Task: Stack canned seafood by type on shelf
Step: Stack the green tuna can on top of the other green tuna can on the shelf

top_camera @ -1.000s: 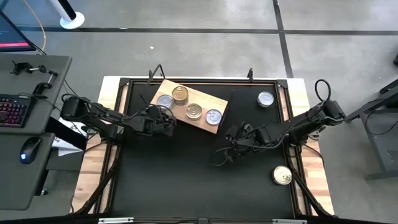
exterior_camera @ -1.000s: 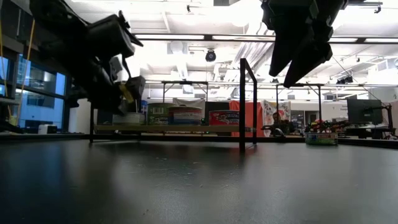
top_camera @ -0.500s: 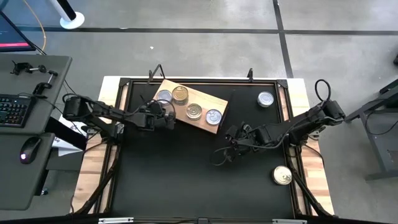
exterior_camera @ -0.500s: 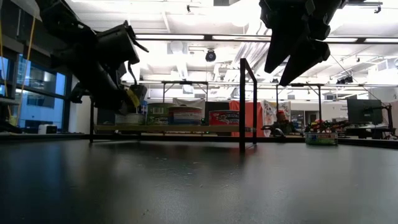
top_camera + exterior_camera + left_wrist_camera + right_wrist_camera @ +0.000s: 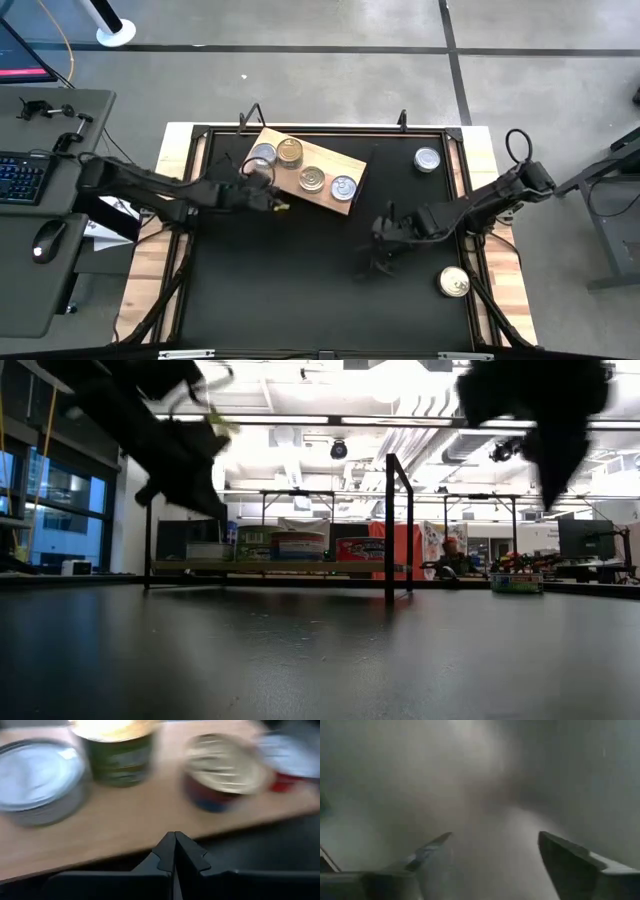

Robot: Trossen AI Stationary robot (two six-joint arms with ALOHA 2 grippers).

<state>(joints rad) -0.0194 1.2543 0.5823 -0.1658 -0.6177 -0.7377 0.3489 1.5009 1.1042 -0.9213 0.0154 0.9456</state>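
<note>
**A:** Where's everything sitting on the table?

**B:** The wooden board [image 5: 306, 171] lies tilted near the table's [image 5: 300, 290] back edge, left of centre. Four cans on it in a row: a silver-top can [image 5: 263, 156] at the left end, a gold-top can [image 5: 290, 151] just beside it, another gold-top tin [image 5: 312, 179], then a silver-top tin [image 5: 343, 186] near the board's right end. Two more are off the board: a silver one [image 5: 427, 159] in the back right corner and a gold one [image 5: 454, 282] hard against the right edge, near the front.

**A:** And the arms?

**B:** The left gripper [image 5: 278, 204] is just off the board's front edge, fingers pressed fully together, holding nothing. Its wrist camera looks over the closed tips at the cans. The right gripper [image 5: 383, 248] is out over bare table right of centre, well apart from every can, fingers spread wide with nothing between them.

**A:** Room to move?

**B:** Plenty. The whole front half and the middle are open black surface; only the back edge has two upright posts [image 5: 402, 118].
</note>
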